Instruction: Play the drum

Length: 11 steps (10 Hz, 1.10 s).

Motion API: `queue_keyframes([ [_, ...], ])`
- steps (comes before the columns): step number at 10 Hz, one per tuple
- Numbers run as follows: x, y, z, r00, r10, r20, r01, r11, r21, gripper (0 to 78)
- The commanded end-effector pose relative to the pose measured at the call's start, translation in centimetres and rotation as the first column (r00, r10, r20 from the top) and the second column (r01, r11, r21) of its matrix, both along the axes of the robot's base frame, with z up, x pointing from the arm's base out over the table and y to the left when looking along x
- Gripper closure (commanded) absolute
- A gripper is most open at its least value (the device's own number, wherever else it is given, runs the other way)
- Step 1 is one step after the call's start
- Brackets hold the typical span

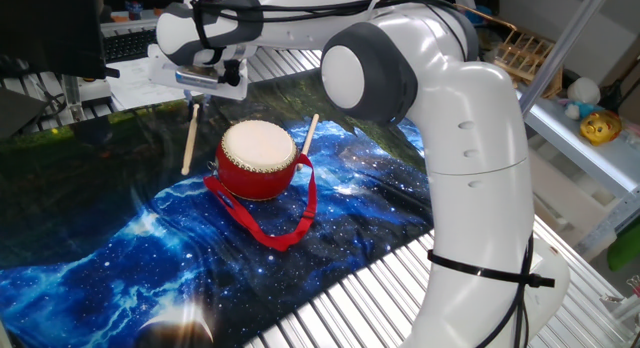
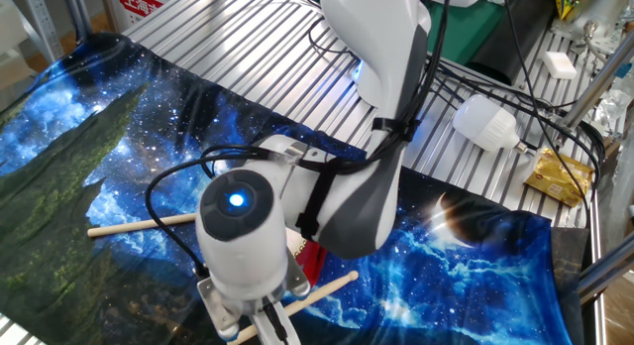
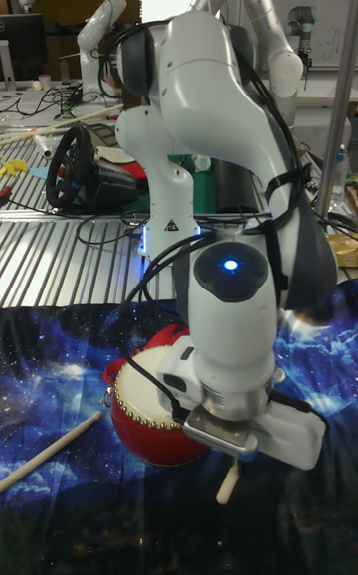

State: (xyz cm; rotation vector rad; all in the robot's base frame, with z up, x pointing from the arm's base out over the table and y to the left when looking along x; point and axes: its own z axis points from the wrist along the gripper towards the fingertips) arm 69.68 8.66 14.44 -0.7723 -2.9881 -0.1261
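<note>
The drum (image 1: 258,158) stands on the galaxy-print cloth, red-bodied with a cream skin head, and its red ribbon strap (image 1: 290,224) trails toward the front. My gripper (image 1: 198,94) hovers left of the drum and above it, shut on a thin wooden stick (image 1: 188,138) that hangs down beside the drum, apart from it. A second stick (image 1: 309,134) lies on the drum's right. In the other fixed view the arm hides most of the drum (image 2: 313,262), while the held stick (image 2: 319,290) pokes out under the gripper (image 2: 260,329). The tall fixed view shows the drum (image 3: 147,418) behind the hand.
The galaxy cloth (image 1: 120,258) covers a ribbed metal table (image 1: 370,298). The arm's white body (image 1: 470,188) rises at the right. Shelving with clutter (image 1: 585,118) stands beyond it. A white bulb (image 2: 487,124) and a yellow packet (image 2: 557,176) lie off the cloth.
</note>
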Motion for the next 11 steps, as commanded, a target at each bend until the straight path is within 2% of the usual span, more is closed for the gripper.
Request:
queue_keyframes([
  [1,0.14,-0.05,0.31,0.999,-0.045,0.01,0.045,0.999,0.025,76.4],
  [4,0.14,-0.05,0.31,0.992,-0.118,0.05,0.117,0.993,0.018,76.4],
  [5,0.14,-0.05,0.31,0.986,-0.151,0.066,0.151,0.988,0.005,76.4],
  [7,0.14,-0.05,0.31,0.987,-0.14,0.076,0.141,0.99,-0.001,76.4],
  [8,0.14,-0.05,0.31,0.988,-0.141,0.064,0.142,0.99,-0.012,76.4],
  [11,-0.05,-0.04,1.0,0.993,-0.116,0.031,0.116,0.993,-0.006,76.4],
])
